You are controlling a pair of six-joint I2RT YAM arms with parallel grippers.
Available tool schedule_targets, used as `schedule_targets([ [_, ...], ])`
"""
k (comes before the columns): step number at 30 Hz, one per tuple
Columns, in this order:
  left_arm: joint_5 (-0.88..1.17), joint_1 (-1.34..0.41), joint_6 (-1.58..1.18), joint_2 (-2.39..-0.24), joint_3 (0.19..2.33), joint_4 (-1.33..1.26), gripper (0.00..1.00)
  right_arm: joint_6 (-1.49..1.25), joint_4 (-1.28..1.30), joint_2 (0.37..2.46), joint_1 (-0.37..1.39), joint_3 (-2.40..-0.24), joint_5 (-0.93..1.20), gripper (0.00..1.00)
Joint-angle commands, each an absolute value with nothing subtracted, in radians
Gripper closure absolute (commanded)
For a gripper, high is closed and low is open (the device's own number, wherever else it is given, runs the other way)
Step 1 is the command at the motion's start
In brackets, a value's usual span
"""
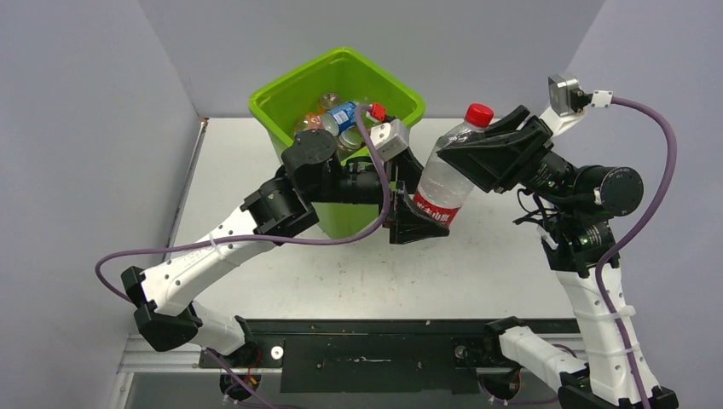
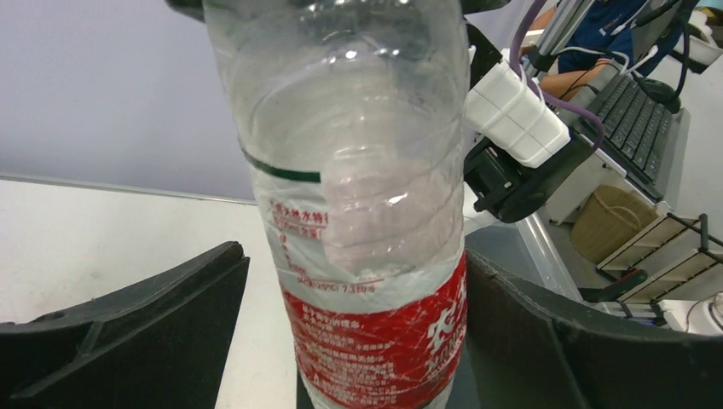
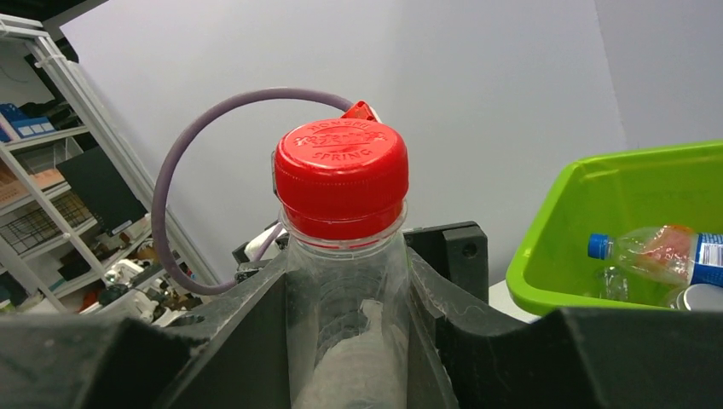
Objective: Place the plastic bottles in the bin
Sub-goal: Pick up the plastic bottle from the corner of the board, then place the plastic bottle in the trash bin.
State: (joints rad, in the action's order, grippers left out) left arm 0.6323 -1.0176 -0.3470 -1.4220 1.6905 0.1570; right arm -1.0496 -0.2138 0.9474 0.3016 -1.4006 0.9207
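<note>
Bottle (image 1: 445, 175) with red cap and red label is held in the air above the tabletop (image 1: 358, 273), just beside the bin (image 1: 290, 78), where other plastic bottles (image 1: 337, 119) are already lying. It is pinched below the neck by the right gripper (image 1: 465, 149). The left gripper (image 1: 425, 218) is spread wide around its lower part, probably to take it over.

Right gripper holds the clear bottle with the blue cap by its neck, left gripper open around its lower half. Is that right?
No: the cap is red, not blue, as the right wrist view shows. Otherwise right: the right gripper holds the clear bottle by its neck, the left gripper open around its lower half.
</note>
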Motion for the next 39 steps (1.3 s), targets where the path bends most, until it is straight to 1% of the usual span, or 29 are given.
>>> schedule_targets([
  [1, 0.633, -1.031, -0.383, -1.406, 1.685, 0.016, 0.28, -1.062, -0.283, 0.945, 0.313, -1.393, 0.938, 0.95],
  [2, 0.631, -1.032, -0.388, -1.407, 1.687, 0.015, 0.44, -1.057, -0.276, 0.943, 0.313, -1.394, 0.935, 0.95],
  [3, 0.619, -1.032, -0.396, -1.409, 1.688, 0.015, 0.62, -1.051, -0.267, 0.94, 0.313, -1.394, 0.932, 0.95],
  [4, 0.603, -1.032, -0.401, -1.408, 1.69, 0.015, 0.75, -1.044, -0.256, 0.938, 0.313, -1.395, 0.929, 0.91],
  [5, 0.591, -1.031, -0.4, -1.405, 1.69, 0.015, 0.83, -1.037, -0.252, 0.935, 0.314, -1.398, 0.927, 0.72],
  [6, 0.576, -1.031, -0.395, -1.401, 1.689, 0.015, 0.87, -1.03, -0.244, 0.932, 0.314, -1.403, 0.924, 0.43],
  [7, 0.556, -1.03, -0.386, -1.393, 1.686, 0.015, 0.91, -1.013, -0.223, 0.931, 0.314, -1.411, 0.919, 0.24],
  [8, 0.53, -1.027, -0.375, -1.382, 1.683, 0.015, 0.96, -0.987, -0.178, 0.929, 0.315, -1.428, 0.906, 0.11],
  [9, 0.494, -1.023, -0.359, -1.365, 1.679, 0.015, 0.98, -0.946, -0.124, 0.928, 0.318, -1.451, 0.878, 0.03],
  [10, 0.453, -1.014, -0.348, -1.345, 1.672, 0.015, 1.0, -0.903, -0.063, 0.925, 0.321, -1.474, 0.863, 0.08],
  [11, 0.402, -0.994, -0.345, -1.323, 1.664, -0.002, 1.0, -0.865, -0.014, 0.918, 0.325, -1.492, 0.829, 0.1],
  [13, 0.319, -0.916, -0.376, -1.279, 1.644, -0.05, 1.0, -0.804, 0.081, 0.889, 0.329, -1.503, 0.734, 0.1],
  [15, 0.26, -0.799, -0.428, -1.245, 1.636, -0.064, 1.0, -0.727, 0.164, 0.844, 0.329, -1.495, 0.603, 0.1],
  [18, 0.176, -0.641, -0.434, -1.249, 1.688, 0.042, 1.0, -0.655, 0.2, 0.741, 0.331, -1.42, 0.423, 0.1],
  [20, 0.178, -0.562, -0.433, -1.289, 1.745, 0.118, 1.0, -0.617, 0.205, 0.684, 0.332, -1.372, 0.338, 0.1],
  [23, 0.147, -0.514, -0.398, -1.365, 1.806, 0.211, 0.95, -0.571, 0.235, 0.645, 0.334, -1.335, 0.267, 0.1],
  [25, 0.112, -0.507, -0.359, -1.41, 1.83, 0.247, 0.87, -0.548, 0.262, 0.636, 0.338, -1.321, 0.239, 0.1],
  [26, 0.095, -0.505, -0.34, -1.428, 1.839, 0.26, 0.78, -0.539, 0.271, 0.631, 0.34, -1.31, 0.229, 0.1],
  [27, 0.084, -0.503, -0.318, -1.445, 1.846, 0.27, 0.67, -0.53, 0.276, 0.627, 0.343, -1.299, 0.219, 0.1],
  [30, 0.074, -0.503, -0.284, -1.469, 1.862, 0.282, 0.25, -0.518, 0.292, 0.626, 0.349, -1.274, 0.193, 0.1],
  [32, 0.062, -0.504, -0.274, -1.459, 1.861, 0.264, 0.02, -0.511, 0.304, 0.635, 0.351, -1.27, 0.19, 0.1],
  [35, 0.051, -0.51, -0.301, -1.407, 1.826, 0.205, 0.04, -0.511, 0.307, 0.648, 0.351, -1.26, 0.19, 0.1],
  [39, -0.053, -0.512, -0.337, -1.308, 1.829, 0.223, 0.04, -0.519, 0.302, 0.647, 0.352, -1.222, 0.181, 0.1],
])
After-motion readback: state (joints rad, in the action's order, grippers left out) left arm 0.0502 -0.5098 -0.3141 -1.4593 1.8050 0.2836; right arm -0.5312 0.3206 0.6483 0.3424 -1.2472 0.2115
